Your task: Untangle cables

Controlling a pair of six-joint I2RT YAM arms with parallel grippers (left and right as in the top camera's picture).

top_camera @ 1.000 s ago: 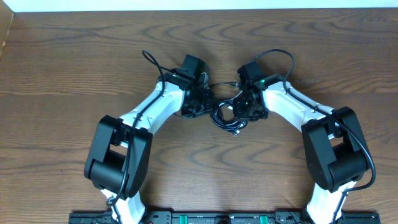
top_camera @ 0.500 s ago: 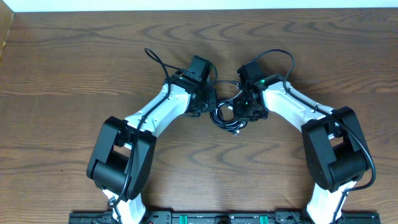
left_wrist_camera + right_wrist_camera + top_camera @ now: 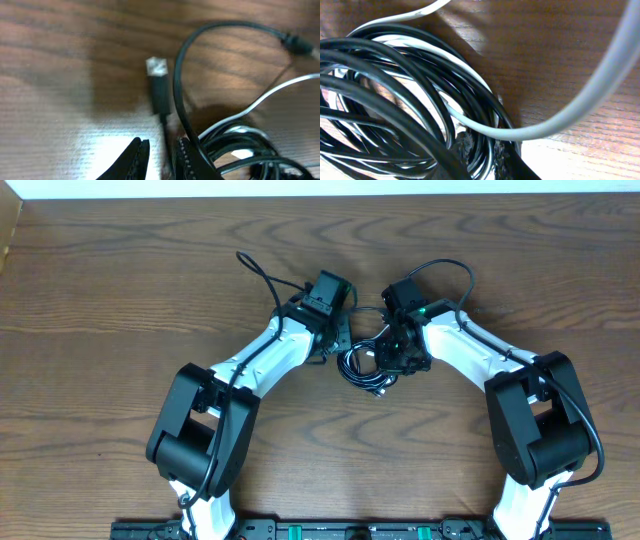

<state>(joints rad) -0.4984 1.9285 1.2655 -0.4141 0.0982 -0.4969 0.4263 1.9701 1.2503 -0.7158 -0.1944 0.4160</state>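
Note:
The cables [image 3: 366,368] lie in a tangled coil of several black cords and one white cord between my two grippers. In the left wrist view the coil [image 3: 240,145] is at the lower right. A black cord with a silver-tipped plug [image 3: 158,80] runs back between the fingers of my left gripper [image 3: 161,159], which is slightly open with table showing in the gap. It also shows in the overhead view [image 3: 336,340]. My right gripper [image 3: 484,152] is shut on black strands of the coil [image 3: 395,100], and the white cord [image 3: 580,100] arcs over it. In the overhead view the right gripper [image 3: 398,358] is at the coil's right edge.
The wooden table [image 3: 120,290] stretches on all sides. Thicker black arm cables [image 3: 255,270] loop behind the left wrist and the right wrist [image 3: 450,268]. A second plug end [image 3: 297,46] lies at the upper right of the left wrist view.
My left arm has moved up and to the right, closer to the coil's upper left. The right arm and the coil have not visibly moved.

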